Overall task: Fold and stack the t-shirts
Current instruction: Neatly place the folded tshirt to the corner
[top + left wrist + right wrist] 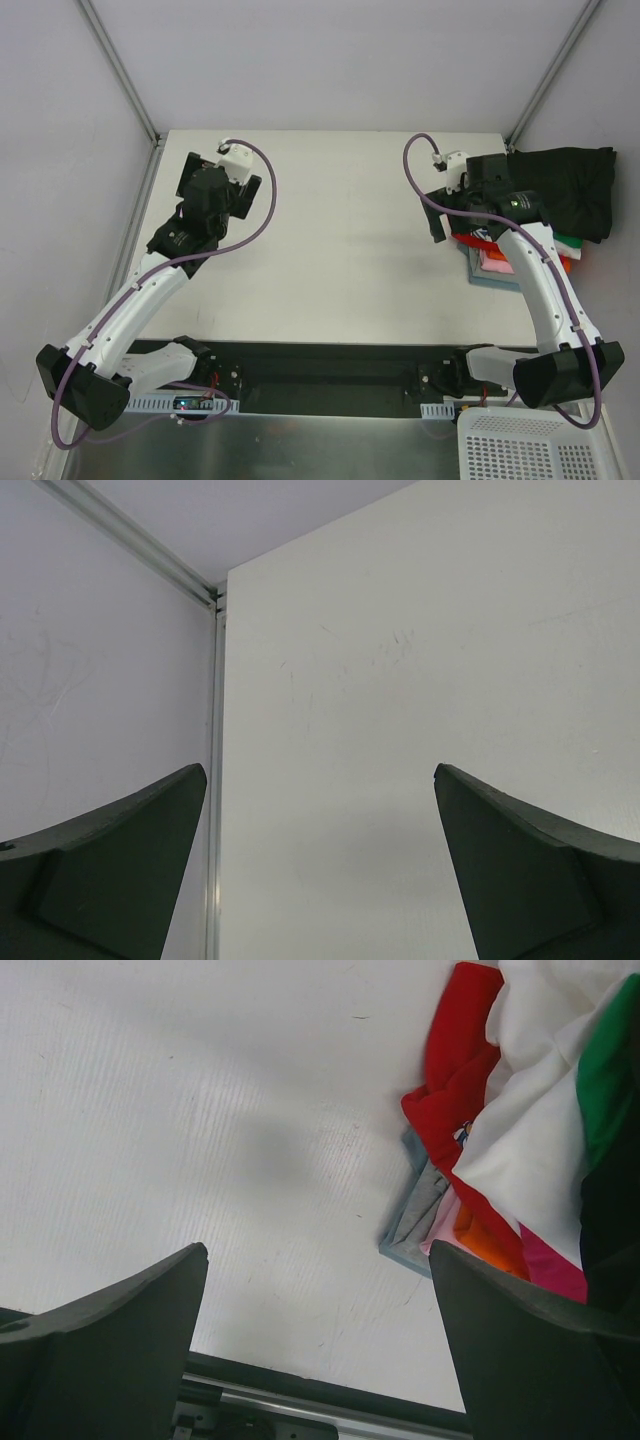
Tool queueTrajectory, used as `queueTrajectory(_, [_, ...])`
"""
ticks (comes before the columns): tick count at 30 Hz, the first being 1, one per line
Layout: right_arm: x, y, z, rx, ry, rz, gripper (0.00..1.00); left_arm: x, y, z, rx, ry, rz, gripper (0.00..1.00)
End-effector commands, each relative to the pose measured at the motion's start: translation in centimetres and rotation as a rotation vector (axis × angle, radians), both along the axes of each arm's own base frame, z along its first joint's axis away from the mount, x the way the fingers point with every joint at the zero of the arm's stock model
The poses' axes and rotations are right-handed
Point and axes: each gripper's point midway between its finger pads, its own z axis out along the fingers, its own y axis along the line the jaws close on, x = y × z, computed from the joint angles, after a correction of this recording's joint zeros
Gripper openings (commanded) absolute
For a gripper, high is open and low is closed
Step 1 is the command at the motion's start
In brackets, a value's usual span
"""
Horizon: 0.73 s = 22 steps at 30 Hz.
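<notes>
Worktop [340, 250]: white, takes up most of the top view, bare in the mid. Black tee [565, 190] is the biggest cloth item, a loose, bunched heap at the worktop's 3 o'clock edge, and I can't see any lettering on it. It sits on top of the folded t-shirts [492, 262], a short stack showing only as coloured edges at the heap's 7 o'clock. R wrist cam shows the layers better: white [530, 1130], red [455, 1080], green [610, 1070], pink [555, 1265], orange [480, 1235], blue-grey [415, 1215] at the bottom, flat on the worktop. White perforated basket [535, 445] is at 5 o'clock, off the worktop by the R arm base.

R pincer [318, 1250]: jaws spread wide, nothing between them, above bare worktop just beside the stack, at its 9 o'clock side. L pincer [320, 770]: also spread wide and empty, over the worktop's 10 o'clock corner near the wall rail, well apart from the tees.
</notes>
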Motion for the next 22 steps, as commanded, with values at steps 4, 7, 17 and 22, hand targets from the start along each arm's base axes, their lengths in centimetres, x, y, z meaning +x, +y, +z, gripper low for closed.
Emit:
queueTrajectory(4, [0.32,0.22,2.17,0.015,-0.079,-0.007,0.96,-0.31,0.13,0.43,-0.019,-0.018,0.012,0.99])
queueTrajectory(7, [0.17,0.23,2.2,0.015,-0.08,-0.006,0.96,-0.28,0.13,0.42,-0.019,-0.018,0.013,0.99])
queueTrajectory(17, [0.16,0.18,1.97,0.007,-0.076,-0.006,0.97,-0.19,0.1,0.31,-0.013,-0.015,0.012,0.99])
queueTrajectory(22, [0.03,0.47,2.04,0.015,-0.072,0.008,0.96,-0.2,0.11,0.28,-0.012,-0.014,0.012,0.99])
